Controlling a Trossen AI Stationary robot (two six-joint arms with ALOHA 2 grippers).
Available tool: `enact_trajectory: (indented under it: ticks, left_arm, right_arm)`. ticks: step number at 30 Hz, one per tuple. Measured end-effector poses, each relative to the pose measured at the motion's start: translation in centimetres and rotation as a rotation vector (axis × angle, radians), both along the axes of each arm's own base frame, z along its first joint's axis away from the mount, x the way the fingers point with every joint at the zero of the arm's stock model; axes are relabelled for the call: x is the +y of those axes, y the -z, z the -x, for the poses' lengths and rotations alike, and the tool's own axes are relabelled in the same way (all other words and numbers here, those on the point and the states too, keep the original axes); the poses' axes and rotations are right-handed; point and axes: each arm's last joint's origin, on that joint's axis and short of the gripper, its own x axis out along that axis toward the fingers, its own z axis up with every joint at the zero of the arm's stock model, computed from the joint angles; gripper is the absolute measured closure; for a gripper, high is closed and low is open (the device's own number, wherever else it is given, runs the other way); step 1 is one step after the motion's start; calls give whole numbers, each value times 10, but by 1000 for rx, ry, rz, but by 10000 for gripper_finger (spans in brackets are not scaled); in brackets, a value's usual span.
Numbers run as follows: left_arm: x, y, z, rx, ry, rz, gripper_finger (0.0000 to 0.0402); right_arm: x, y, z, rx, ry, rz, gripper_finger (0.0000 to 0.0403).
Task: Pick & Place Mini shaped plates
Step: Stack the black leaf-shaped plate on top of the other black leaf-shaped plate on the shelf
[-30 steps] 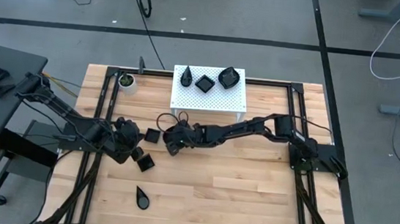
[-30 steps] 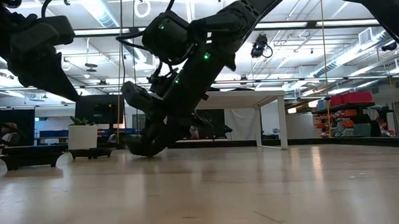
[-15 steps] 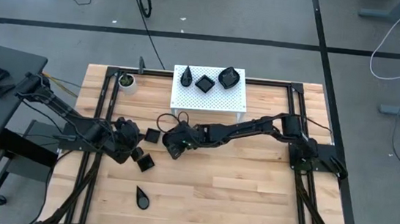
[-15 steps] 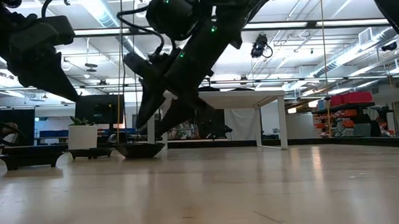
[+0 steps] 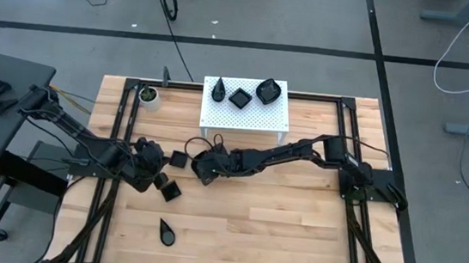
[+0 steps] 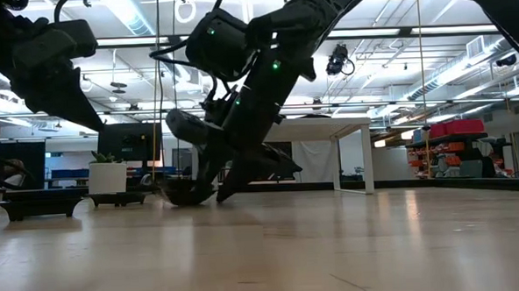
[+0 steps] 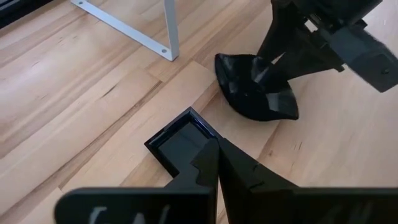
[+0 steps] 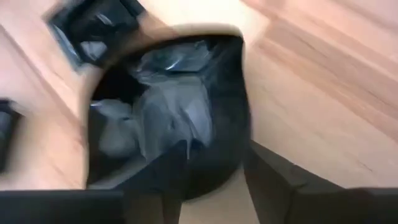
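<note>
A glossy black shell-shaped dish (image 7: 245, 93) (image 8: 155, 112) sits on its base on the wooden table (image 5: 294, 232), just in front of the white stand. My right gripper (image 5: 200, 166) (image 6: 210, 184) leans down over it, closing on its wall. My left gripper (image 5: 164, 167) (image 7: 214, 158) hovers shut just left of a black square dish (image 7: 177, 140) (image 5: 177, 159) that lies flat. Another square dish (image 5: 168, 191) and a teardrop dish (image 5: 166, 231) lie nearer the front edge. Three more black dishes (image 5: 240, 96) sit on the stand. My right gripper straddles the shell dish's side wall (image 8: 233, 146), one finger (image 8: 165, 177) inside the bowl and one (image 8: 270, 180) outside. The fingers come slanting down from the table's right. The dish's base (image 6: 187, 199) rests on the table.
The white perforated stand (image 5: 275, 114) stands on thin legs (image 7: 169, 28) at the far middle of the table. A small white cup (image 5: 148, 96) sits at the far left. Black rails (image 5: 117, 137) run along both sides. Bare wood lies at the near right.
My right gripper lifted off the shell dish with its fingers spread apart above it, then came back down and began to close over the dish's wall. The dish stayed on the table throughout.
</note>
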Motion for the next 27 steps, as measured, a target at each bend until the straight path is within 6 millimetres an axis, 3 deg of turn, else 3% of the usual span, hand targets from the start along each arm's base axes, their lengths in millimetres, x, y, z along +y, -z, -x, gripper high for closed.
enact_trajectory:
  ticks: [9,12,16,21,24,27]
  left_arm:
    - [0,0,0,1,2,2,385]
    - [0,0,0,1,2,2,385]
    - [0,0,0,1,2,3,385]
    - [0,0,0,-4,-2,-5,385]
    - [0,0,0,-8,-5,-10,385]
    - [0,-1,0,-16,-11,-16,385]
  right_arm:
    - [1,-1,-3,-18,-60,45,351]
    - [7,-13,1,-8,-103,66,391]
    - [16,-47,11,-7,-171,96,390]
    - [16,-123,45,-17,-181,217,398]
    - [-2,-162,73,8,-51,403,399]
    - [-39,-187,109,8,150,497,399]
